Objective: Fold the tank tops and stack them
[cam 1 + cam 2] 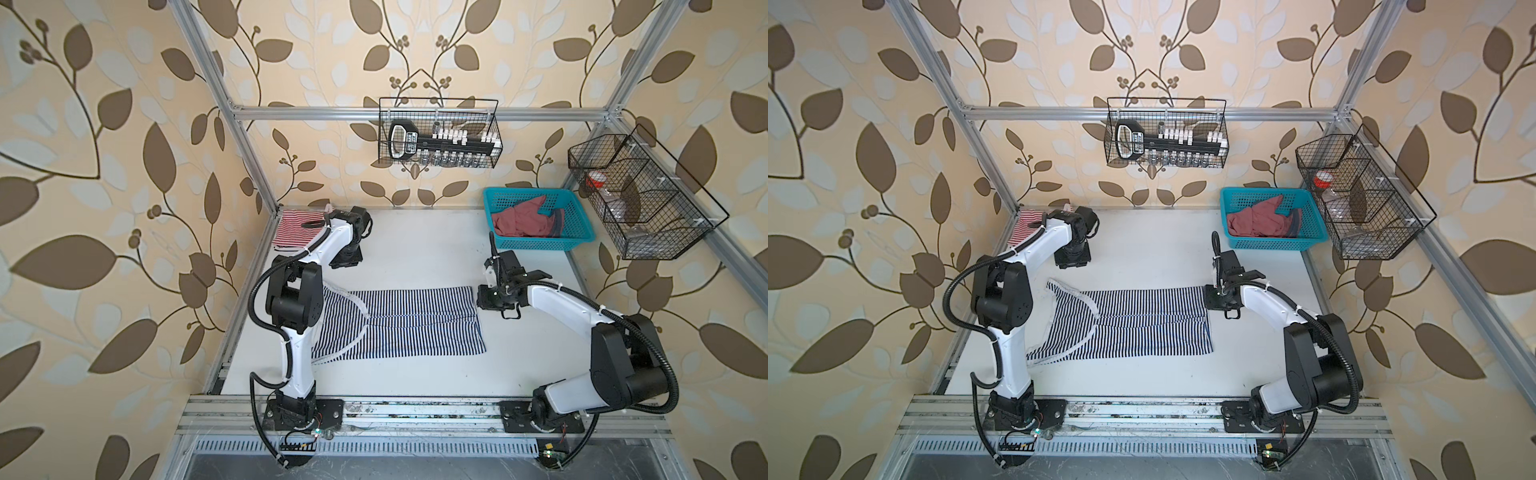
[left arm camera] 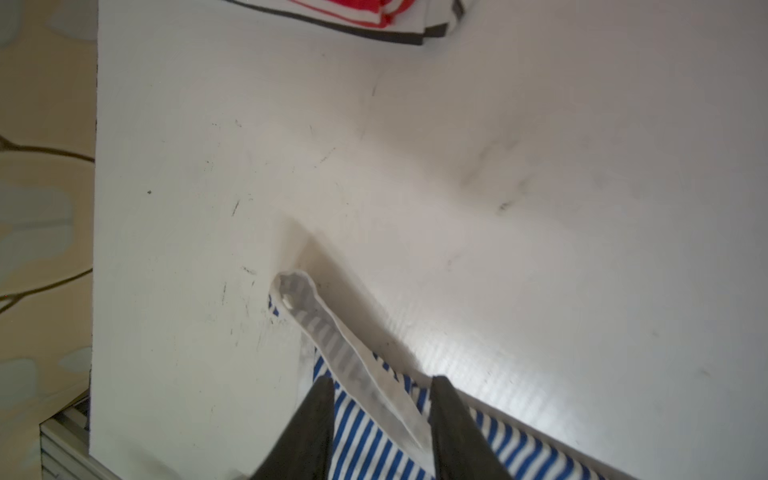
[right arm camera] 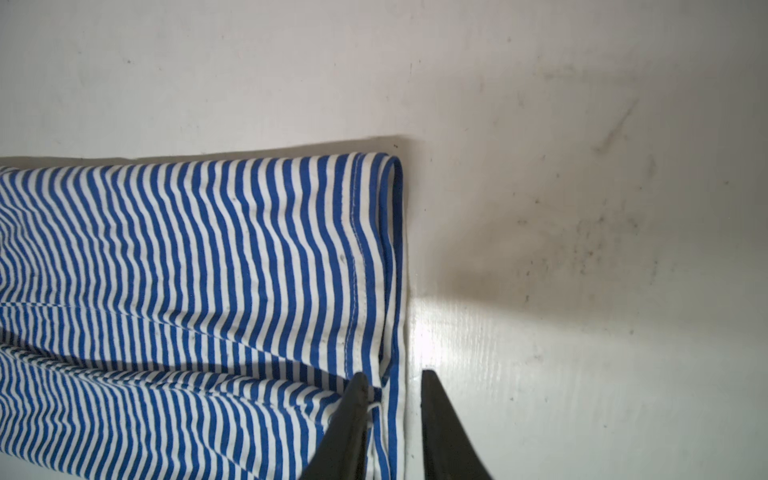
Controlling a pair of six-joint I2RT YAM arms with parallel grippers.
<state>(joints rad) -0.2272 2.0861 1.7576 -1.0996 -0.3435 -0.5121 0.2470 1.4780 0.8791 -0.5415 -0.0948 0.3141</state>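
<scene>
The navy-and-white striped tank top [image 1: 415,324] [image 1: 1142,324] lies flat across the middle of the table, straps to the left. My left gripper [image 1: 347,259] [image 2: 383,379] hangs over its far strap [image 2: 332,345]. Its jaws stand apart and the strap lies on the table below them. My right gripper [image 1: 488,301] [image 3: 392,373] is at the far right hem corner [image 3: 374,249], open, with the hem edge between its jaws. A folded red-and-white striped top [image 1: 291,230] [image 1: 1023,224] lies at the far left corner. A crumpled dusty red top [image 1: 523,222] lies in the basket.
The turquoise basket [image 1: 536,245] [image 1: 1266,245] stands at the back right of the table. A black wire basket [image 1: 440,133] hangs on the back wall and another [image 1: 640,199] on the right frame. An aluminium rail [image 1: 415,411] with both arm bases runs along the front.
</scene>
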